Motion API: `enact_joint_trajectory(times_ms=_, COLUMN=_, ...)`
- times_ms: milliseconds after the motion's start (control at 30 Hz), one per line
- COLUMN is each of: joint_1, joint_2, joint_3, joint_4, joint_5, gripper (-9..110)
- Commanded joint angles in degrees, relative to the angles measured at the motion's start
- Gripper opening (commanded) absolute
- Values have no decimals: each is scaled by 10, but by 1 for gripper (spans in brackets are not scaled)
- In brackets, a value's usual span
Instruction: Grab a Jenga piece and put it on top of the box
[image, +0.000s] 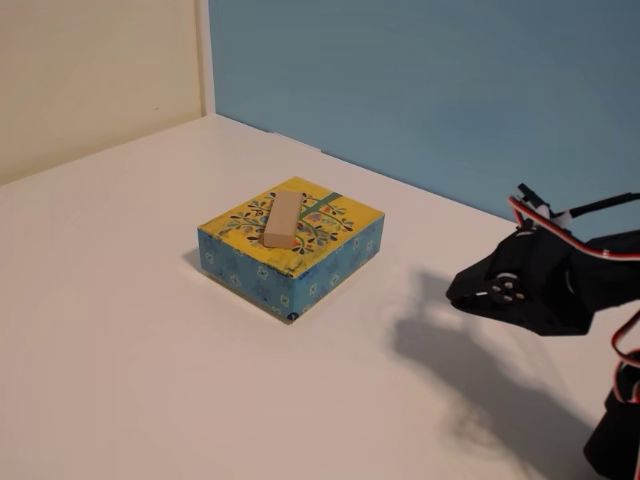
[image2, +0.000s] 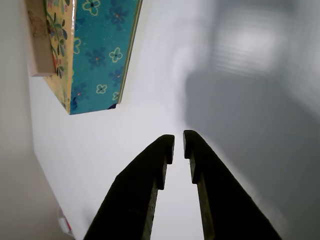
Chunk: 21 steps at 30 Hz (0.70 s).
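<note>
The Jenga piece (image: 283, 218), a pale wooden block, lies flat on the yellow floral top of the box (image: 330, 262), which stands on the white table. In the wrist view the box (image2: 97, 55) shows its blue flowered side at the upper left, with the Jenga piece (image2: 40, 45) on top of it at the frame's edge. My gripper (image: 455, 293) hovers to the right of the box, well apart from it, pointing toward it. In the wrist view the gripper (image2: 178, 142) has its black fingers nearly together, only a thin slit between the tips, holding nothing.
The white table (image: 150, 350) runs back to a cream wall at the left and a blue wall (image: 450, 90) behind. The arm's black body with red and white wires (image: 570, 280) fills the right edge, casting a shadow on the table.
</note>
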Motion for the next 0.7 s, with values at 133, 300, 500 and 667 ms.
enact_joint_trajectory(times_ms=133, joint_1=-2, joint_2=4, joint_3=-4, joint_4=1, joint_5=-4, gripper=0)
enact_joint_trajectory(times_ms=300, joint_1=2, joint_2=4, joint_3=-4, joint_4=1, joint_5=-4, gripper=0)
enact_joint_trajectory(times_ms=500, joint_1=2, joint_2=4, joint_3=-4, joint_4=1, joint_5=-5, gripper=0)
enact_joint_trajectory(times_ms=667, joint_1=2, joint_2=4, joint_3=-4, joint_4=1, joint_5=-5, gripper=0)
